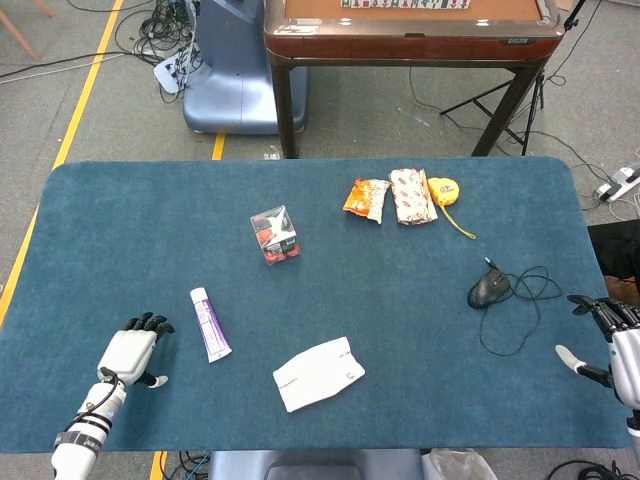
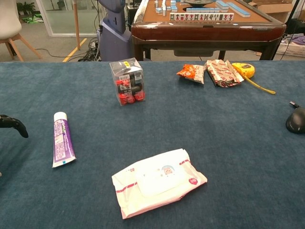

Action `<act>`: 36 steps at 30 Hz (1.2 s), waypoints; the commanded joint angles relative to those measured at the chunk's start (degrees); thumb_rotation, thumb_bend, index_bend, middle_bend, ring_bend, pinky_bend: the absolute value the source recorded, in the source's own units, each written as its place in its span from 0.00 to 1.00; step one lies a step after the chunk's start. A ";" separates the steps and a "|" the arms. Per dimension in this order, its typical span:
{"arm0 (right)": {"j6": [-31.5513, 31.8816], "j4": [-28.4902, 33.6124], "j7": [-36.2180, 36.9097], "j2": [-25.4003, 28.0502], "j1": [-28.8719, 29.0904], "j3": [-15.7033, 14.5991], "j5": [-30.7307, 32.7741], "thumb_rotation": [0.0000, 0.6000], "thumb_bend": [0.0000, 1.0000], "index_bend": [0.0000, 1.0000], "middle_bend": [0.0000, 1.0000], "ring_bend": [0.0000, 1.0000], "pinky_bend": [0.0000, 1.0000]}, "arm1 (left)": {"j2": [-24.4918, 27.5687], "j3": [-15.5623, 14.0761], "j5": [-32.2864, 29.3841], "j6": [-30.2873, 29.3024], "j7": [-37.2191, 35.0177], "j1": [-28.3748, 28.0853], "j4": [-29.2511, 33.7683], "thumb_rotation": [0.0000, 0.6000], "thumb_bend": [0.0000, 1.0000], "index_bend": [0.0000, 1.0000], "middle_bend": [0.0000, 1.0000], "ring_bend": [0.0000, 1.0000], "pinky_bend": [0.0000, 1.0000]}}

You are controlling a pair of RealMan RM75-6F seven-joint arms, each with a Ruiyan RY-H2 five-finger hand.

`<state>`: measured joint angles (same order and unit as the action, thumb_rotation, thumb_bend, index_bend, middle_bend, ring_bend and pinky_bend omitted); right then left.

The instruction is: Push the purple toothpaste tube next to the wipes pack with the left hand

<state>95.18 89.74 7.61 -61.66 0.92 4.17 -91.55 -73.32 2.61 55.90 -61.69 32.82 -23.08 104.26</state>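
At the frame's left edge my left hand's dark fingertips [image 2: 14, 126] curl near the purple toothpaste tube [image 2: 62, 145], not touching it.

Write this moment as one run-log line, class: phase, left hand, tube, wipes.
phase: approach | left hand: open, beside tube, not touching | purple toothpaste tube: flat, unpushed | wipes pack: apart from tube | right hand: open, idle
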 commanded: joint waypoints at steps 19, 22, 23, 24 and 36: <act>1.89 0.17 1.42 0.77 -1.19 0.41 -0.06 1.00 0.00 0.30 0.43 0.30 0.36 | -4.92 1.64 -10.32 -2.28 4.33 -5.03 -0.20 1.00 0.00 0.19 0.16 0.06 0.08; 2.07 0.21 1.78 0.97 -1.36 0.50 0.08 1.00 0.00 0.30 0.43 0.30 0.36 | -5.59 1.65 -10.91 -2.38 4.69 -5.73 -0.59 1.00 0.00 0.19 0.16 0.07 0.08; 2.15 0.21 1.91 1.02 -1.42 0.53 0.10 1.00 0.00 0.30 0.43 0.30 0.36 | -5.77 1.63 -11.16 -2.39 4.84 -5.94 -0.71 1.00 0.00 0.19 0.16 0.07 0.08; 2.23 0.21 2.03 1.07 -1.48 0.56 0.13 1.00 0.00 0.30 0.43 0.30 0.36 | -5.95 1.63 -11.43 -2.38 4.96 -6.14 -0.84 1.00 0.00 0.19 0.16 0.07 0.08; 3.06 -0.01 3.63 1.59 -2.05 0.87 0.24 1.00 0.00 0.30 0.43 0.30 0.36 | -7.58 1.25 -15.69 -2.40 7.33 -8.77 -2.14 1.00 0.00 0.19 0.16 0.07 0.08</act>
<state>98.23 89.73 11.24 -60.09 -1.12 5.03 -91.32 -80.85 3.89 40.27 -64.12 40.10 -31.80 102.11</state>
